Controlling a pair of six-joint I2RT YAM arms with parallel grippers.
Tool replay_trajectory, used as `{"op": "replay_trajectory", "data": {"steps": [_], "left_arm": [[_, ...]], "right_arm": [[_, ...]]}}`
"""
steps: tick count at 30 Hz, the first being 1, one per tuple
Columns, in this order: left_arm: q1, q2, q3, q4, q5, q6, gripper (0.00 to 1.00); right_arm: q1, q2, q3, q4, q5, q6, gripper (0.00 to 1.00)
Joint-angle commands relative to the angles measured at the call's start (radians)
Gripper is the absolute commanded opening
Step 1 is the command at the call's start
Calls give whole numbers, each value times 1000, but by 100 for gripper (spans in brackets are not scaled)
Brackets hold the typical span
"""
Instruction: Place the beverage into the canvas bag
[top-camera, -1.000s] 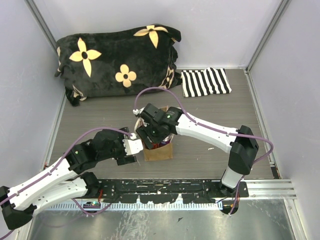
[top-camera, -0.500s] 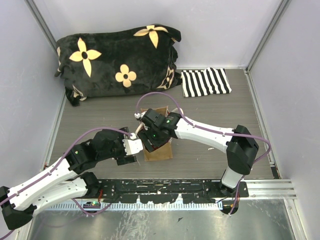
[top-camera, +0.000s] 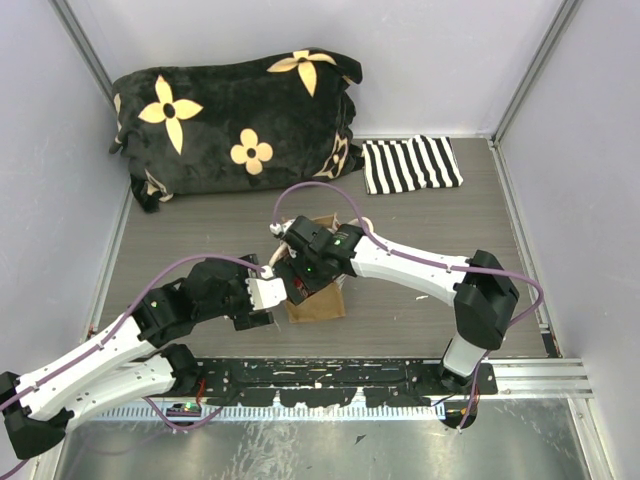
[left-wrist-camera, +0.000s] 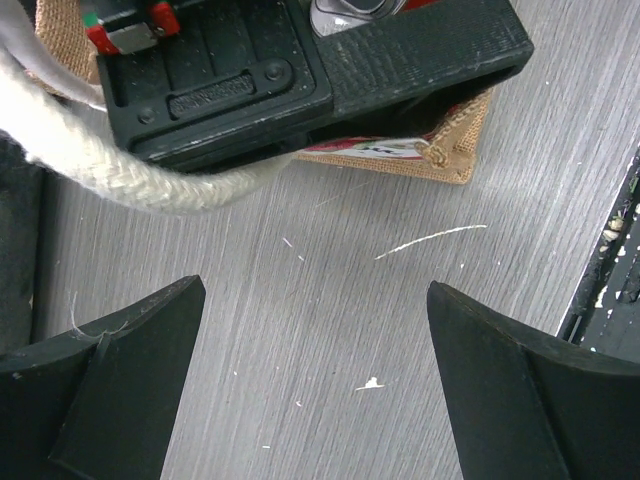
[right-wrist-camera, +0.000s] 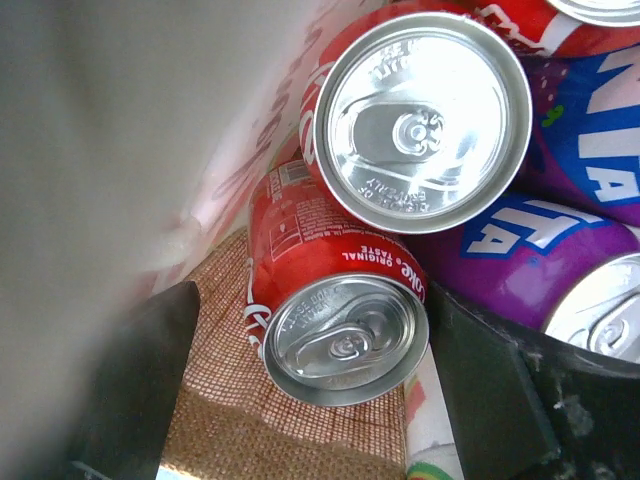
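The canvas bag (top-camera: 318, 305) stands mid-table, and my right gripper (top-camera: 303, 278) reaches down into its mouth. Inside the bag, the right wrist view shows the beverage, a red cola can (right-wrist-camera: 340, 320), tilted on the woven bag floor (right-wrist-camera: 230, 410). My right gripper (right-wrist-camera: 312, 300) straddles it, open, with a gap between the left finger (right-wrist-camera: 140, 380) and the can. My left gripper (top-camera: 262, 295) is open just left of the bag. In its own view my left gripper (left-wrist-camera: 312, 290) hangs over bare table with nothing between its fingers, and the bag's corner (left-wrist-camera: 455, 150) and cream handle (left-wrist-camera: 120, 175) lie ahead.
Another red can (right-wrist-camera: 420, 110) and purple cans (right-wrist-camera: 530, 250) fill the bag beside the beverage. A black flowered pillow (top-camera: 235, 120) lies at the back left, and a striped cloth (top-camera: 410, 165) at the back right. Grey walls enclose the table.
My right gripper has sunk deeper into the bag and its jaws have spread apart, letting go of the red can. The left arm has stayed still.
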Motion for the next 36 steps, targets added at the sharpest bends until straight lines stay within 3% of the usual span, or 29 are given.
{"op": "replay_trajectory", "data": {"steps": [1,17,20,25,36], "left_arm": [[5,0,-10,41,14,-3,100],[9,3,-18,57,18,-4,100],[9,1,-18,56,15,-2,100],[11,1,-21,55,18,-2,100],[10,26,-17,78,25,7,100]], "right_arm": [[7,-47,49,-32,11,-12,99],[7,-40,264,-127,41,-7,99],[7,-41,275,-165,82,2,87],[7,-68,249,-199,107,30,49],[7,-65,141,-165,113,42,33]]}}
